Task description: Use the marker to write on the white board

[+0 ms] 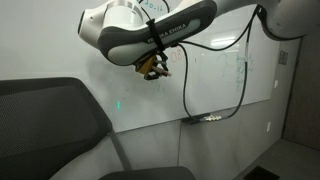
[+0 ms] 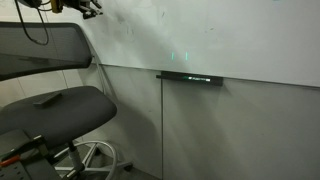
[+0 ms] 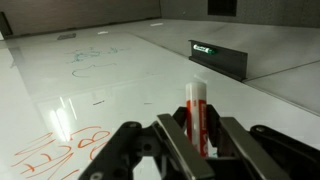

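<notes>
The white board (image 3: pixel 130 70) fills the wrist view, glossy, with orange scribbles (image 3: pixel 60 150) at the lower left and teal scribbles (image 3: pixel 90 60) further off. It also shows in both exterior views (image 1: pixel 215 80) (image 2: pixel 220 35). My gripper (image 3: pixel 195 135) is shut on a red and white marker (image 3: pixel 196 110), whose white end points at the board, well away from it. In an exterior view the gripper (image 1: pixel 155 68) hangs under the arm well away from the board's surface. In an exterior view only the gripper's edge (image 2: pixel 88 8) shows at the top left.
A thin dark ledge (image 1: pixel 208 119) (image 2: pixel 190 77) sits at the board's lower edge, also seen in the wrist view (image 3: pixel 215 55). A black office chair (image 2: pixel 55 90) (image 1: pixel 50 130) stands in front of the wall. A black cable (image 1: pixel 190 90) hangs from the arm.
</notes>
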`<state>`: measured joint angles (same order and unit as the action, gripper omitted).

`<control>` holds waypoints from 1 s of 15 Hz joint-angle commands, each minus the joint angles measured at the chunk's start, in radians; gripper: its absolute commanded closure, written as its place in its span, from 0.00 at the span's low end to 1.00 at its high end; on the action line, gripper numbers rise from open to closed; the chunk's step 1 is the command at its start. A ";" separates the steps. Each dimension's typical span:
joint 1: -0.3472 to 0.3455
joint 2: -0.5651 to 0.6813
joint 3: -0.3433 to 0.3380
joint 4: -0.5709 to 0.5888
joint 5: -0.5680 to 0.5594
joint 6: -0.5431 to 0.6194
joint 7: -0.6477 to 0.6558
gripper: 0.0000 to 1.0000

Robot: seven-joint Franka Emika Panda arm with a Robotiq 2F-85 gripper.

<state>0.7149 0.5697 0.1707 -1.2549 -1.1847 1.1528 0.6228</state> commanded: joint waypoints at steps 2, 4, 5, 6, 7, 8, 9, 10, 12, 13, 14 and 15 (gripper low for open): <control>-0.016 0.010 -0.017 0.026 -0.093 0.025 -0.049 0.94; -0.038 0.006 -0.019 0.027 -0.114 0.049 -0.062 0.94; -0.051 0.002 -0.017 0.025 -0.123 0.071 -0.070 0.94; -0.063 0.003 -0.016 0.029 -0.134 0.089 -0.079 0.94; -0.075 0.006 -0.016 0.035 -0.138 0.105 -0.090 0.94; -0.085 0.008 -0.016 0.041 -0.144 0.117 -0.102 0.94; -0.094 0.011 -0.016 0.046 -0.148 0.128 -0.111 0.94; -0.105 0.011 -0.015 0.048 -0.150 0.140 -0.121 0.94; -0.126 0.012 -0.012 0.049 -0.152 0.172 -0.140 0.94; -0.135 0.014 -0.011 0.051 -0.151 0.185 -0.150 0.94; -0.143 0.016 -0.009 0.053 -0.150 0.200 -0.161 0.94; -0.150 0.018 -0.008 0.057 -0.147 0.214 -0.176 0.94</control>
<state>0.5840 0.5742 0.1542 -1.2325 -1.3106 1.3276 0.5053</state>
